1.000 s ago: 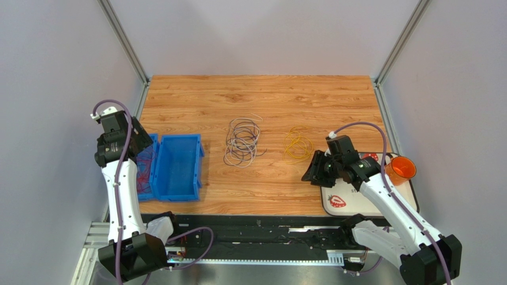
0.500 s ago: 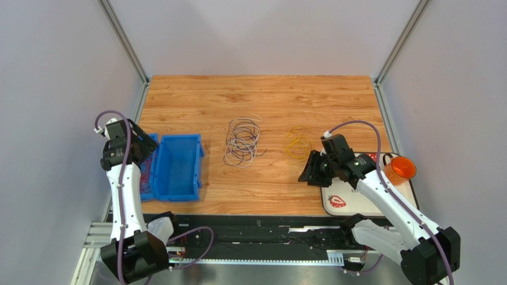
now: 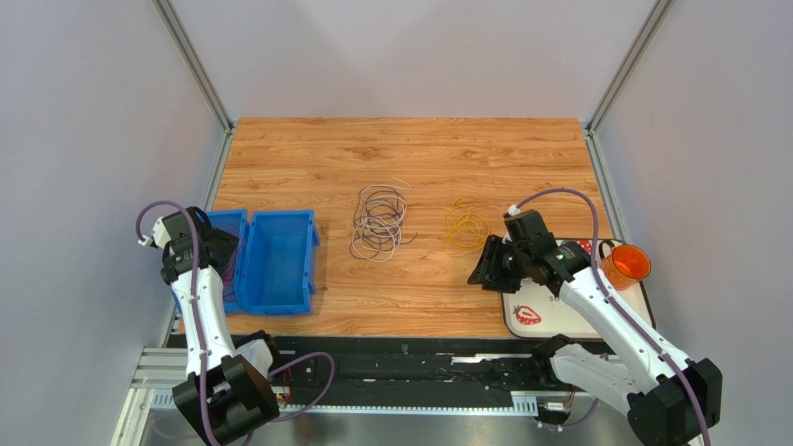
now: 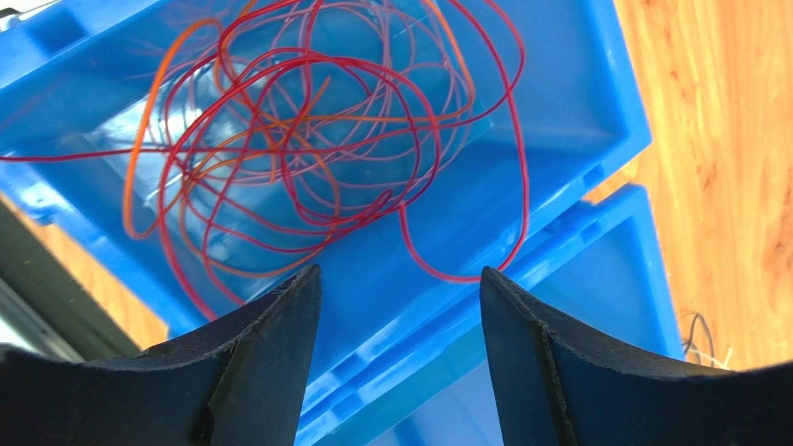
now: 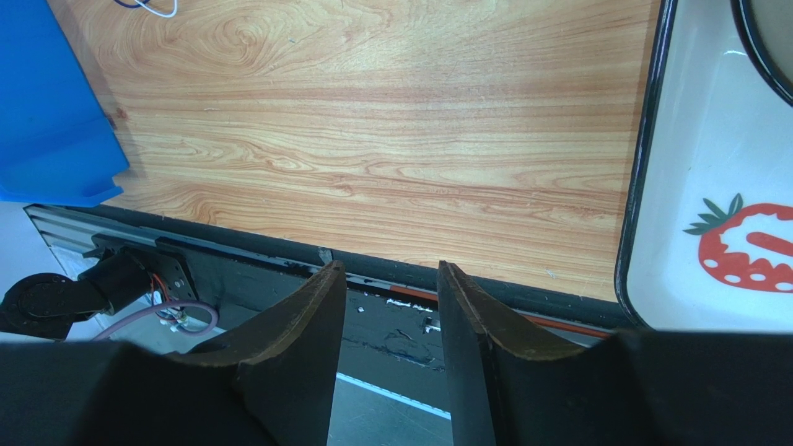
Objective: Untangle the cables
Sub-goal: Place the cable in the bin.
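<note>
Left gripper (image 4: 398, 271) nearer, agape, empty above red-orange cables (image 4: 298, 121) plain only wrist-side; right gripper (image 5: 391, 268) half-open, empty.

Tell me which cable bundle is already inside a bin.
The red-orange bundle, lying in the leftmost blue bin. The grey-and-white bundle and the yellow bundle both lie loose on the wooden table.

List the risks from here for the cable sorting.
The red and orange cables loop close to the open left gripper; a finger might snag one and drag it out of the blue bin.
The grey, purple and white cables lie in one tangle; pulling one may haul the whole bundle.
</note>
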